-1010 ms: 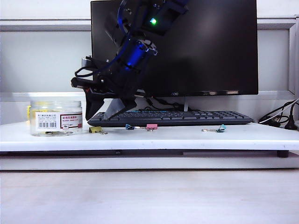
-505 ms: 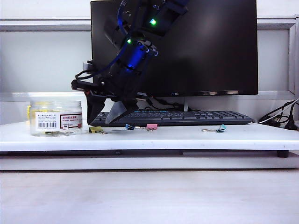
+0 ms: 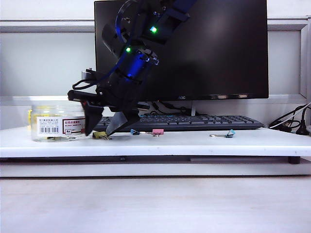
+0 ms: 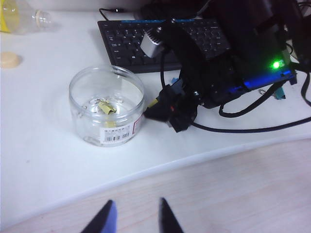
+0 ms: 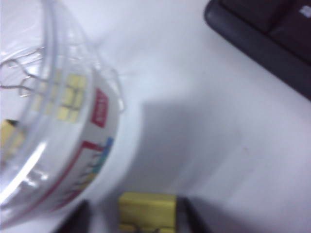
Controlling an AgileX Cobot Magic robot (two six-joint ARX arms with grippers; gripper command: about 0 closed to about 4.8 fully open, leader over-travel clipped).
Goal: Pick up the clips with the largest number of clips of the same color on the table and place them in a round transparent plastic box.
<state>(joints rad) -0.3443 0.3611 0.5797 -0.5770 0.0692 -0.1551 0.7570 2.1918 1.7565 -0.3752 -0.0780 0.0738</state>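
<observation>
The round transparent plastic box (image 3: pixel 58 122) stands at the left of the white table, with yellow clips (image 4: pixel 106 108) lying inside it. One more yellow clip (image 3: pixel 99 135) lies on the table just right of the box (image 5: pixel 53 121). My right gripper (image 3: pixel 101 130) reaches across to it and points down, open. Its two fingers straddle this clip (image 5: pixel 147 211), with a gap on each side. In the right wrist view my right gripper (image 5: pixel 133 218) is low over the table. My left gripper (image 4: pixel 137 216) hangs open and empty over the wooden surface in front of the table.
A black keyboard (image 3: pixel 180 122) and a monitor (image 3: pixel 218 48) stand behind. A blue clip (image 3: pixel 134 132), a pink clip (image 3: pixel 158 131) and a teal clip (image 3: pixel 229 133) lie in front of the keyboard. Cables (image 3: pixel 291 124) sit far right. A bottle (image 4: pixel 14 17) lies beyond the box.
My right gripper has come down and to the left, closing in around the yellow clip beside the box. The clips and the box have not moved.
</observation>
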